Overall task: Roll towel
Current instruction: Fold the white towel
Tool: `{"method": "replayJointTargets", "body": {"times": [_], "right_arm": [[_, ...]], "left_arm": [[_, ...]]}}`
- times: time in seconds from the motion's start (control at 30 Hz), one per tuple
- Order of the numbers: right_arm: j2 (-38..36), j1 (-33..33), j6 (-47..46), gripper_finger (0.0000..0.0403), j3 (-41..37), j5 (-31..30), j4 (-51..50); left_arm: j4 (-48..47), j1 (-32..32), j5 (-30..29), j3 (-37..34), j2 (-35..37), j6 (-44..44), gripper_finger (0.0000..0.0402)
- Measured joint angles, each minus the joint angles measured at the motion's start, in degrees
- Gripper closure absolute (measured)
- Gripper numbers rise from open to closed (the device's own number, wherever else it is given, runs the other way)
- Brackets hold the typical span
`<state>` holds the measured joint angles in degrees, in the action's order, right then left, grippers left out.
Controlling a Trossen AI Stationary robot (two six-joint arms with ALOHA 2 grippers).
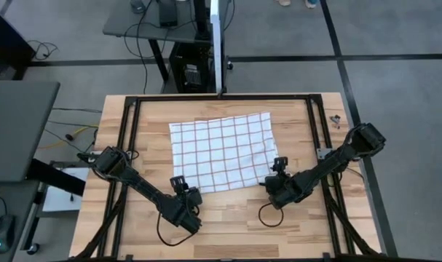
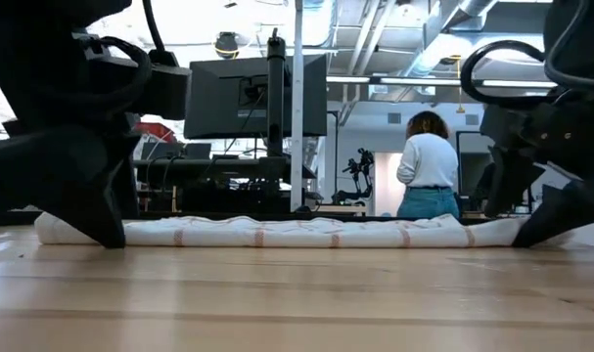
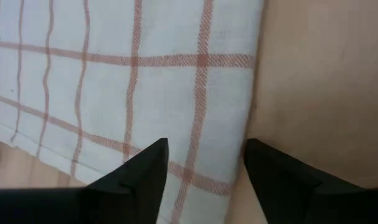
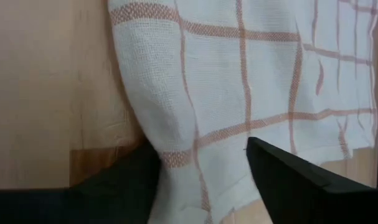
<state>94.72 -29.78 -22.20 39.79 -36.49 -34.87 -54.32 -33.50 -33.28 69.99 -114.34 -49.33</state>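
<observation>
High view: left hand (image 1: 178, 183) and right hand (image 1: 279, 166), fingers spread, straddle the towel's (image 1: 222, 151) near corners (flat on the surface (image 1: 235, 225)).

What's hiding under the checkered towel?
Only the wooden table shows around the towel. The towel lies flat and covers what is beneath it, so nothing else can be seen. Both grippers, left and right, sit open at its near edge.
</observation>
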Motion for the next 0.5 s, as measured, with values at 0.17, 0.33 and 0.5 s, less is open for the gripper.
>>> {"method": "replayJointTargets", "body": {"times": [0.17, 0.33, 0.5], "right_arm": [[0.02, 0.59, 0.05, 0.0288, -0.04, 4.67, 0.44], [-0.34, 0.4, -1.95, 0.0391, 0.31, 10.67, 1.42], [-0.61, -1.75, -7.81, 0.0399, 2.78, 12.59, 0.75]], "left_arm": [[0.39, 0.0, 1.48, -0.73, -0.06, 0.01, 0.0332], [-1.98, -0.36, 2.53, -1.21, 0.67, -2.07, 0.0396], [4.92, -1.8, 6.94, -7.26, 6.83, -1.73, 0.0401]]}}
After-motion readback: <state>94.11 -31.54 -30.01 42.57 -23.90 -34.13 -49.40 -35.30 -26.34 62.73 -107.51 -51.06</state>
